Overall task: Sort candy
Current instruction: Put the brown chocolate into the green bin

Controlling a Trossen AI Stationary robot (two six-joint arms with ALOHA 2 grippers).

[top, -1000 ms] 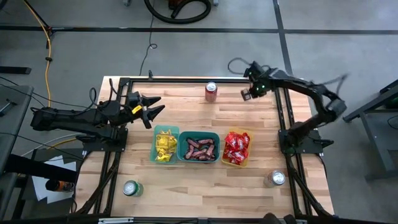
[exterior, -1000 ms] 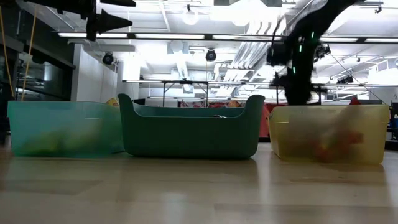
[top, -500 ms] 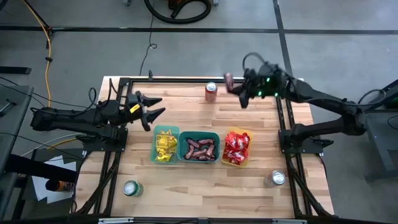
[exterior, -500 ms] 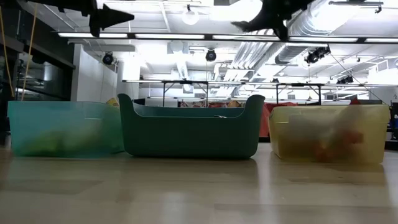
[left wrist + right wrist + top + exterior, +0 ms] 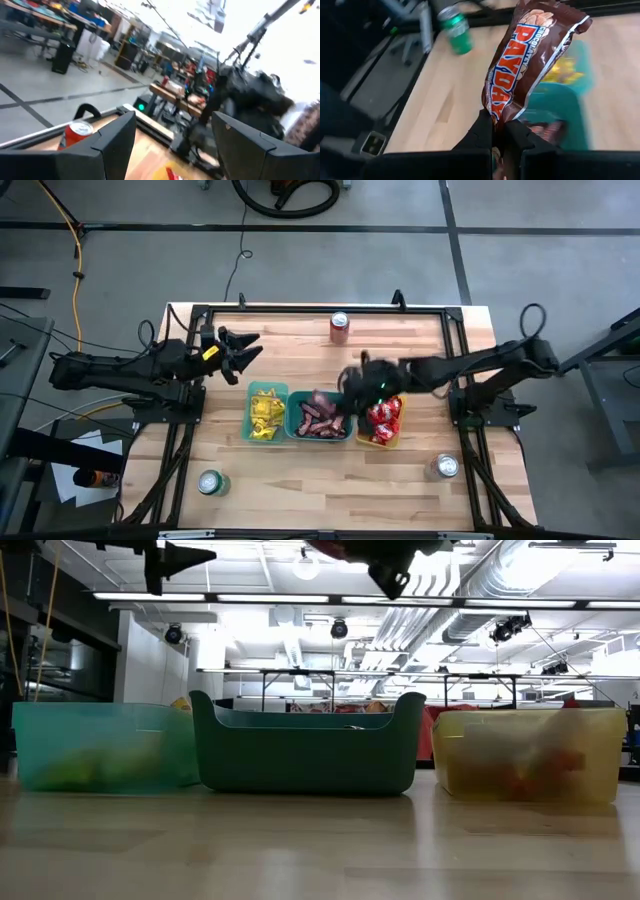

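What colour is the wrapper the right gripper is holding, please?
Dark brown wrapper, clearest in the right wrist view.

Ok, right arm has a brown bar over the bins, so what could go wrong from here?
1. The right gripper pinches the brown candy bar only by one end of its wrapper, so it could slip out early.
2. In the high view the gripper hangs near the wall shared by the middle bin and the red-candy bin; a drop there might land among the red candy.
3. The left gripper waits open, clear of the bins, so a clash looks unlikely.
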